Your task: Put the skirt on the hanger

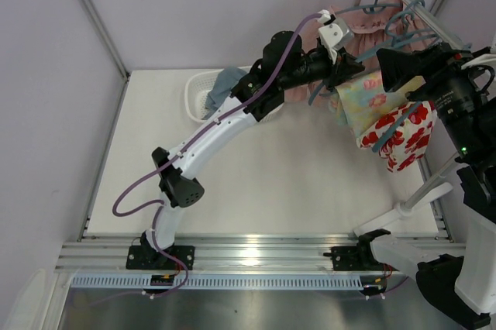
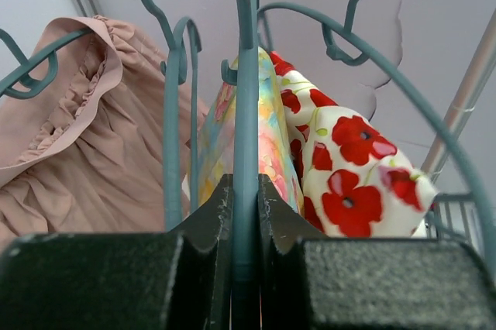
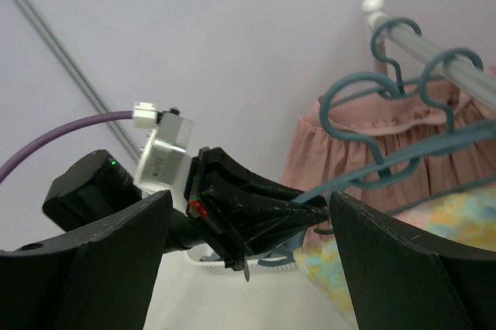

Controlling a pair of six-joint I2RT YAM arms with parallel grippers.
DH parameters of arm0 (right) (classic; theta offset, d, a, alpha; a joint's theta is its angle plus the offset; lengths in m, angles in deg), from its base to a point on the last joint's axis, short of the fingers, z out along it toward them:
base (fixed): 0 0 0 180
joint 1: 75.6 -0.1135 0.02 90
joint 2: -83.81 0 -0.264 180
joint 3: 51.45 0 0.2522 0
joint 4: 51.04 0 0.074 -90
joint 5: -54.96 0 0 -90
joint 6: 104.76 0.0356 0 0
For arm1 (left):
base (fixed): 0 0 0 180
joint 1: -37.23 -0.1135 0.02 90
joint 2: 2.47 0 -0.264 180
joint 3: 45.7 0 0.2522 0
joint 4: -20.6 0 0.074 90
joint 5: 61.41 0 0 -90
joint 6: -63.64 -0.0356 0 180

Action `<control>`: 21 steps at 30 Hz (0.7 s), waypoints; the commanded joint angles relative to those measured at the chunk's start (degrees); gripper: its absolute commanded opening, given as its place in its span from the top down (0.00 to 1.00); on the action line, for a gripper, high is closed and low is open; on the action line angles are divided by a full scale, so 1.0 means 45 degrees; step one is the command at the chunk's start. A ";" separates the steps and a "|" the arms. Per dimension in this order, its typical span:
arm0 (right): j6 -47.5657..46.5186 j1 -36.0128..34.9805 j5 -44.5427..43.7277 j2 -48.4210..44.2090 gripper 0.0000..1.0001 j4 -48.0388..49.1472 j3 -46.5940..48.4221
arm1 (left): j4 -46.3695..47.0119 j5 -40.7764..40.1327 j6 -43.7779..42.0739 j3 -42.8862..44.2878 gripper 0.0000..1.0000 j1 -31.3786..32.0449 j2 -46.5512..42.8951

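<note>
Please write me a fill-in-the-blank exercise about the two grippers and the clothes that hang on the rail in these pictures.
1. The fingers of the left gripper are shut on a teal ____.
2. The fingers of the right gripper are ____, holding nothing.
3. The pastel skirt hangs between the pink pleated skirt and a white garment with ____ flowers.
Missing words: hanger, open, red.

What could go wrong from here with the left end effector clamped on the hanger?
1. The hanger, clamped in the left end effector, sits between neighbouring hangers; its hook could snag one when moved.
2. The skirt hangs pressed against the red-flowered garment; friction might drag it off.
</note>
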 commanded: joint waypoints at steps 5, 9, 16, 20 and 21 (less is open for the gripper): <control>0.2552 -0.0037 -0.2112 -0.0020 0.18 -0.0126 -0.1764 | 0.2294 -0.0013 0.0665 0.0814 1.00 0.0045 -0.0246; 0.3997 -0.0037 -0.2639 -0.0704 0.26 0.1941 -0.3835 | 0.2217 0.0065 0.0646 0.0736 1.00 0.0045 -0.0246; 0.5405 0.0002 -0.2932 -0.0784 0.35 0.3410 -0.4950 | 0.2373 0.0514 0.0724 0.0385 1.00 0.0142 -0.0266; 0.5640 0.0021 -0.3654 -0.0862 0.36 0.3880 -0.5322 | 0.2471 0.0612 0.0704 0.0384 1.00 0.0259 -0.0246; 0.5660 0.0002 -0.3926 -0.0863 0.36 0.4055 -0.5419 | 0.2471 0.0632 0.0704 0.0365 1.00 0.0279 -0.0246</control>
